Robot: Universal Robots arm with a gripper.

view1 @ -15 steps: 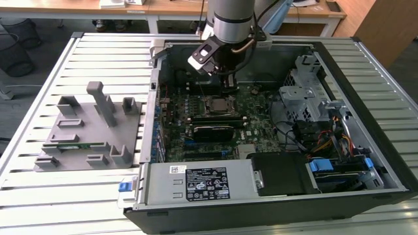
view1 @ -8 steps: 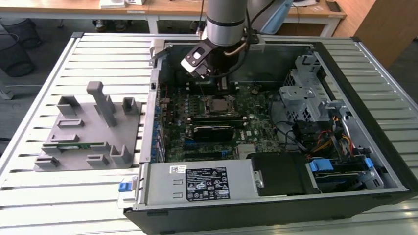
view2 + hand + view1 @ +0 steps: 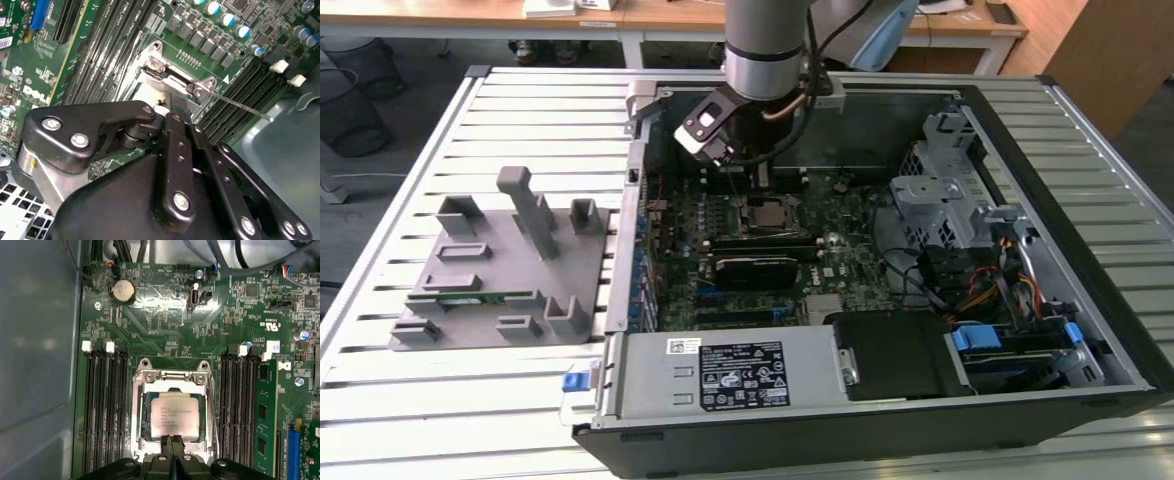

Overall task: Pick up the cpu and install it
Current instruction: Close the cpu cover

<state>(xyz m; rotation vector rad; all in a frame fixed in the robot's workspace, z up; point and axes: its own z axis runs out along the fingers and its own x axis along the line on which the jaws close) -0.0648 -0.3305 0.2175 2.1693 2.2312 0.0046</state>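
The cpu [image 3: 173, 415], a silvery square chip, lies flat inside the metal-framed socket [image 3: 145, 376] on the green motherboard, with the frame open around it. My gripper [image 3: 172, 444] hangs just above one edge of the chip. Its two black fingers are pressed together, shut, with nothing between them. Whether the tips touch the chip I cannot tell. In the exterior view the gripper [image 3: 754, 178] reaches down into the open computer case over the socket [image 3: 769, 213]. In the second wrist view the fingers [image 3: 178, 107] point at the socket frame [image 3: 156, 64].
Black memory slots [image 3: 105, 410] flank the socket, and a green memory stick [image 3: 261, 420] stands in one. Beside the case, a grey fixture [image 3: 494, 270] holds a thin green stick [image 3: 470, 297]. A power supply [image 3: 734, 370], drive cage [image 3: 947, 190] and cables [image 3: 987, 290] crowd the case.
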